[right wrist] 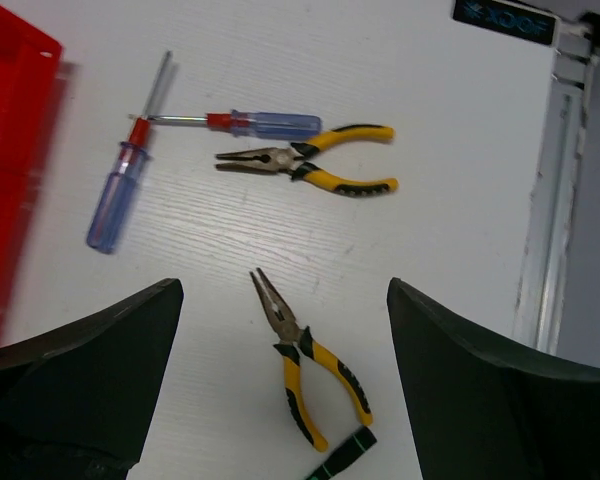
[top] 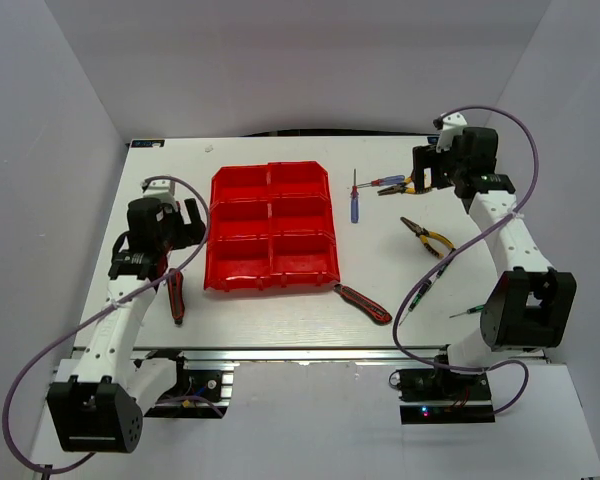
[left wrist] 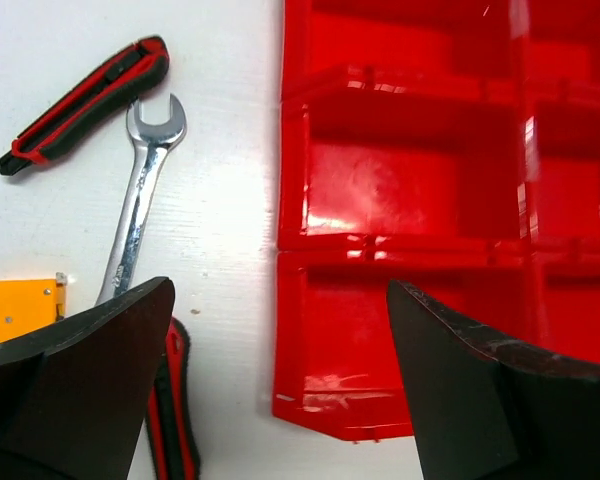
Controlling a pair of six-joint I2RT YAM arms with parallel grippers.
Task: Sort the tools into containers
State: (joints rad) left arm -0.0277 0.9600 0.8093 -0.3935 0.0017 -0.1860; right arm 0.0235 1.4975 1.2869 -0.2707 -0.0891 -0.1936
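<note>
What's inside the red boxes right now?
Nothing shows inside the red bins: all six compartments look bare from above. Their near walls hide a thin strip of each floor.

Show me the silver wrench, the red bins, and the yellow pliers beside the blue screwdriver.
silver wrench (left wrist: 133,210), left wrist view, on its shaft.
red bins (top: 270,200), top external view, on a dividing wall.
yellow pliers (right wrist: 292,160), right wrist view, on the pivot.

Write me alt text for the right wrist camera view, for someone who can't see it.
The open right gripper hovers over a white table with tools: near yellow-handled pliers between its fingers, far yellow-handled pliers beside a horizontal blue screwdriver whose tip meets a slanted blue screwdriver. A red bin corner shows at left.
</note>
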